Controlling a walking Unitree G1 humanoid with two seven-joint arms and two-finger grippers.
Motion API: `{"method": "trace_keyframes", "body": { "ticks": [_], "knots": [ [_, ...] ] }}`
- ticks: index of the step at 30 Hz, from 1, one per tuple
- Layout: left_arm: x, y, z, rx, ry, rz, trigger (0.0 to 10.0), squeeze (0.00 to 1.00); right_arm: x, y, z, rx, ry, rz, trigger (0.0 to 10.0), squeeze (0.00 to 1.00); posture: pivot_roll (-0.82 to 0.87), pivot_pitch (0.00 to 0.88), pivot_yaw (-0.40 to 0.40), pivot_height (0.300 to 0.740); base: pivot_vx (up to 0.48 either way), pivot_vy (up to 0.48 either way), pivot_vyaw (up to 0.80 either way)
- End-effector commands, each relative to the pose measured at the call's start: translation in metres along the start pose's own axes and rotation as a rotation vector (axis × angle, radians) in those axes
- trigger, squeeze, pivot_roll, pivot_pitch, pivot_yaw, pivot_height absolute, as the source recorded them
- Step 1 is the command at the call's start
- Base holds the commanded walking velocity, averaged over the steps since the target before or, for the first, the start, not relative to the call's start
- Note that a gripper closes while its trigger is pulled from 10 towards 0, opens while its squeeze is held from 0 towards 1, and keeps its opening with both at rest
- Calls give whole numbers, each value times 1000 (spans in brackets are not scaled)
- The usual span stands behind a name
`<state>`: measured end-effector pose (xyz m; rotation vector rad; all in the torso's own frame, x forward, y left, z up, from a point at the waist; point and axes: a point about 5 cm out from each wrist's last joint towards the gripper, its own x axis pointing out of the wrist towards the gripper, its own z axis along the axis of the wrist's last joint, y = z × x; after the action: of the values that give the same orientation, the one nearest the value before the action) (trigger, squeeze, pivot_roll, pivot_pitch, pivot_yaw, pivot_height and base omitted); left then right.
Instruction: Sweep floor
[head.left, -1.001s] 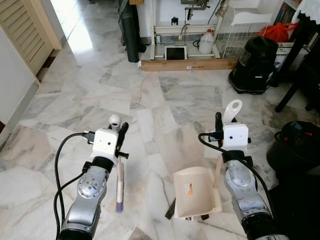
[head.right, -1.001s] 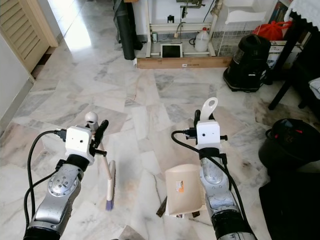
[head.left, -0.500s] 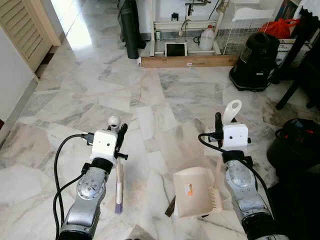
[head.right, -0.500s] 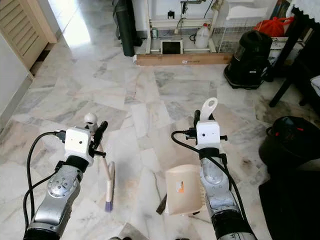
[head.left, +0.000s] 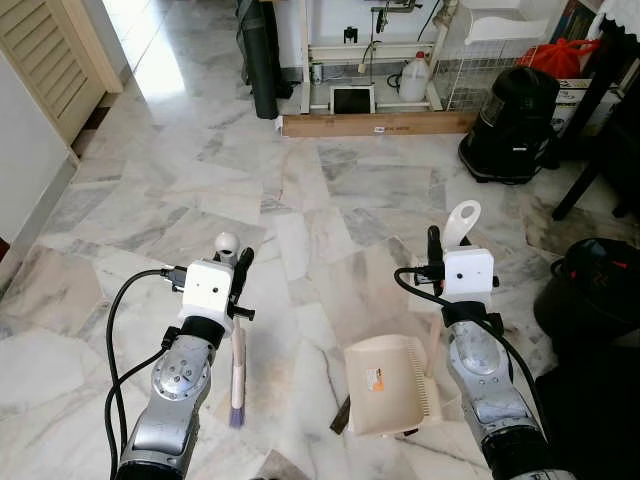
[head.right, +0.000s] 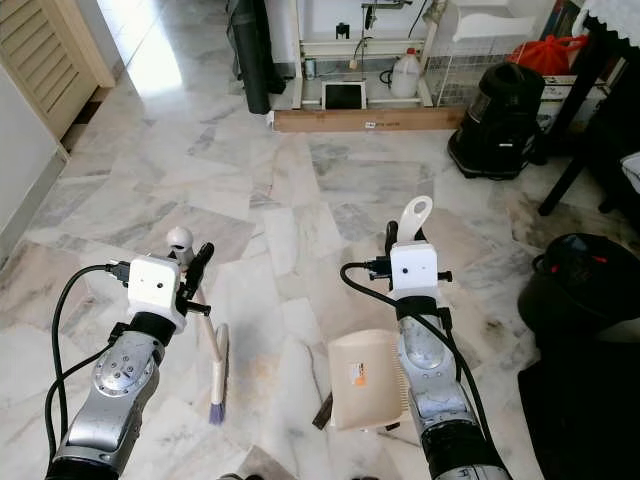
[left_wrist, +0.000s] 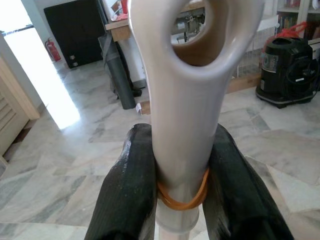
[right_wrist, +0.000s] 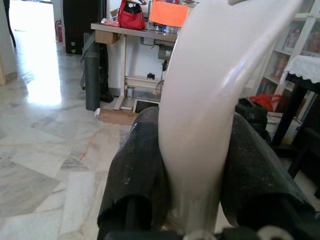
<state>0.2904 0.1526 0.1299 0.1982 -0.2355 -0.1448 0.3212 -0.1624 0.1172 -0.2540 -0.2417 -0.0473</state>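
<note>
Left eye view: brush (head.left: 238, 372) and dustpan (head.left: 392, 385) held side by side, well apart.
Brush hangs upright from the left gripper (head.left: 240, 268), bristles near the floor (head.left: 300, 200); dustpan mouth faces the brush.
Left wrist view: fingers (left_wrist: 127, 195) pinch the brush handle.
Right wrist view: right gripper (right_wrist: 200, 175) pinches the dustpan handle.
The scene sits slightly lower than a second ago; grips unchanged.

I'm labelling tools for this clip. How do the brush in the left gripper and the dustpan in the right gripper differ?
The brush is narrow, ending in purple bristles; the dustpan is a broad, flat tray with a comb edge. The brush handle ends in a small round loop, the dustpan handle in a larger oval one. The left gripper is shut on the brush, the right gripper on the dustpan. Both are cream plastic and held low over the marble floor.
</note>
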Motion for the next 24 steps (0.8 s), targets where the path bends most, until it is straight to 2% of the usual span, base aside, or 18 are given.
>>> {"method": "trace_keyframes", "body": {
  "ticks": [1, 24],
  "knots": [
    [1, 4, 8, 12, -39, 8, 10000, 0, 1, 3, 8, 1, -40, 13, 10000, 0, 29, 92, 49, 740, 0, 0, 0],
    [-2, 1, 5, 7, -20, 15, 10000, 0, 1, 3, 7, 4, -37, 35, 10000, 0, 48, 94, 34, 740, 0, 0, 0]
  ]
}}
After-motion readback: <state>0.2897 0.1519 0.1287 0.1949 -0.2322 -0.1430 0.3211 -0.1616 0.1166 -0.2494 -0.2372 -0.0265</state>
